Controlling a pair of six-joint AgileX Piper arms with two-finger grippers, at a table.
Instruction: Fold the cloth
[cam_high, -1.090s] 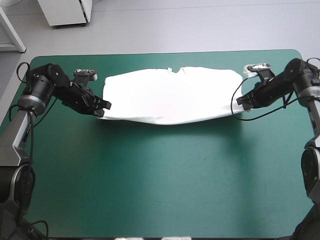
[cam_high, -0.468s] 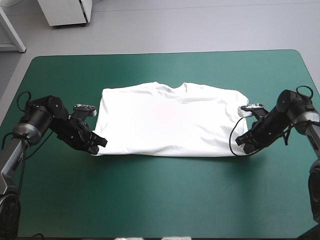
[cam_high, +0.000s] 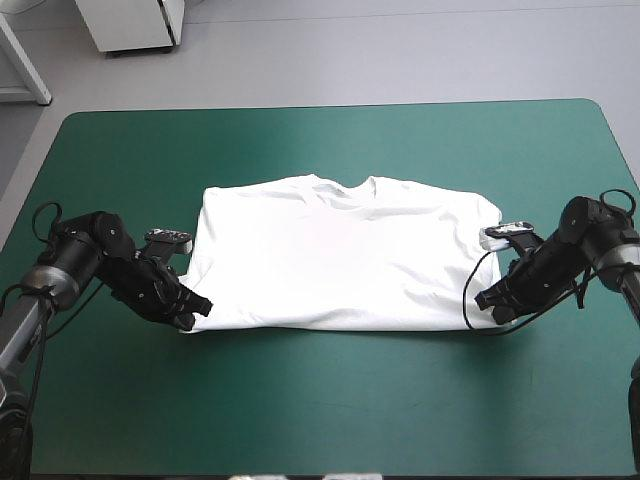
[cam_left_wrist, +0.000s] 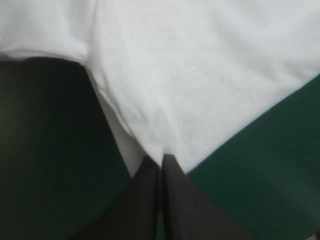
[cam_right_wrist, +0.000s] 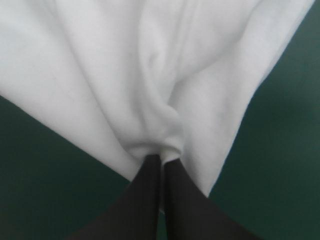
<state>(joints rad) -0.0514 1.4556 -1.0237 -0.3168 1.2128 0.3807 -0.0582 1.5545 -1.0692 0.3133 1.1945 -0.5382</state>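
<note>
T-shirt (cam_high: 340, 255) drawn nearer, smooth white rectangle

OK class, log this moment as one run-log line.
T-shirt: spread flat, neckline toward far edge | left gripper: shut on near-left corner | right gripper: shut on near-right corner

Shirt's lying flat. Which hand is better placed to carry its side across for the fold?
Left, marginally. The left hand is shut on a near corner of the T-shirt, with cloth lying flat ahead; the right hand pinches bunched, wrinkled cloth.
</note>
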